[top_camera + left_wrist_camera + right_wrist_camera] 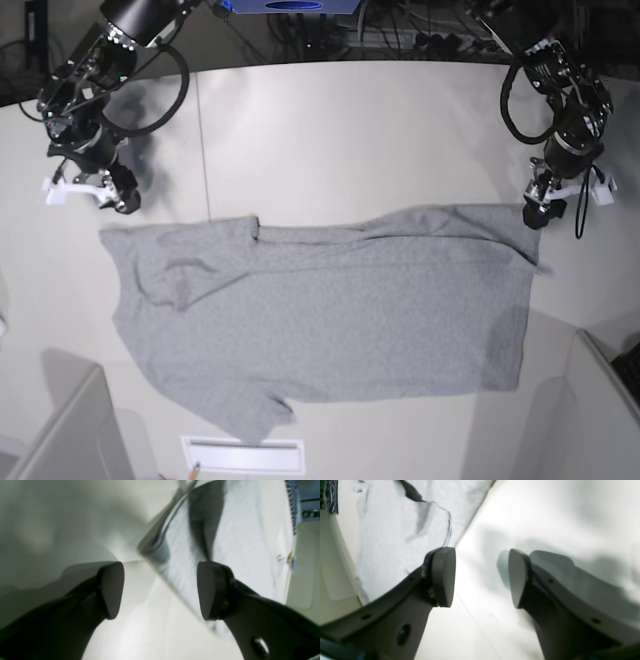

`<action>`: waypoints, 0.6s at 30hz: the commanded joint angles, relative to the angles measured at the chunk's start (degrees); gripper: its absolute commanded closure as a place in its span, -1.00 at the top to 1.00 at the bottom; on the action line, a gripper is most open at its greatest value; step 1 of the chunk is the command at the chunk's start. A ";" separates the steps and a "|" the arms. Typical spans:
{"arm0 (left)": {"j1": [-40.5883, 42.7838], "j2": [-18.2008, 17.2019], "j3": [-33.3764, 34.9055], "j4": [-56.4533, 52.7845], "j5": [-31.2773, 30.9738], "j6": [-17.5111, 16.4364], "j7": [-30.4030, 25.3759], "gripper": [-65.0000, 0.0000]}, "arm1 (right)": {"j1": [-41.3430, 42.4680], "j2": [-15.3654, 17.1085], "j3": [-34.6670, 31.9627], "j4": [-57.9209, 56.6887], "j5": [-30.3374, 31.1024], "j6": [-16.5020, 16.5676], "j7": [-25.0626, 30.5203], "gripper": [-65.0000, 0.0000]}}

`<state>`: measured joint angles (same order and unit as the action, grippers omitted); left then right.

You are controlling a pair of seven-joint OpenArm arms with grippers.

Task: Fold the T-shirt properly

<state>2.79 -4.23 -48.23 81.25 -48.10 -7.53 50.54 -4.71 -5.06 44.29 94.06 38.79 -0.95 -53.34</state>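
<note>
The grey T-shirt [330, 320] lies spread flat on the white table [350, 140], plain side up, with no lettering visible. One sleeve lies folded at its left. My left gripper [540, 212] is open, well above the shirt's far right corner. In the left wrist view the left gripper [160, 590] straddles the shirt's edge [237, 542], one finger [212, 590] over cloth. My right gripper [120, 195] is open, just beyond the shirt's far left corner. In the right wrist view the right gripper [482, 577] hangs over bare table, with the shirt [390, 535] beside it.
A white slotted plate [240, 455] sits at the table's front edge below the shirt. Grey box edges stand at the front left [70, 430] and front right [610, 400]. Cables and equipment [400, 35] run along the back.
</note>
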 commanded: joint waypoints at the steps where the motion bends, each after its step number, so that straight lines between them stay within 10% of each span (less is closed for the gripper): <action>1: -0.98 -0.74 -0.08 -0.15 -0.91 -0.34 -0.65 0.35 | 0.80 0.44 0.06 -0.30 0.82 0.38 1.69 0.00; 18: -2.74 -1.70 6.16 -5.96 -0.74 -0.34 -4.43 0.35 | 13.11 6.42 -0.38 -24.48 0.64 0.29 9.43 0.01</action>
<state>-0.25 -5.45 -42.11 74.94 -49.56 -8.58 45.32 8.08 0.93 43.88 69.73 41.60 0.51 -43.44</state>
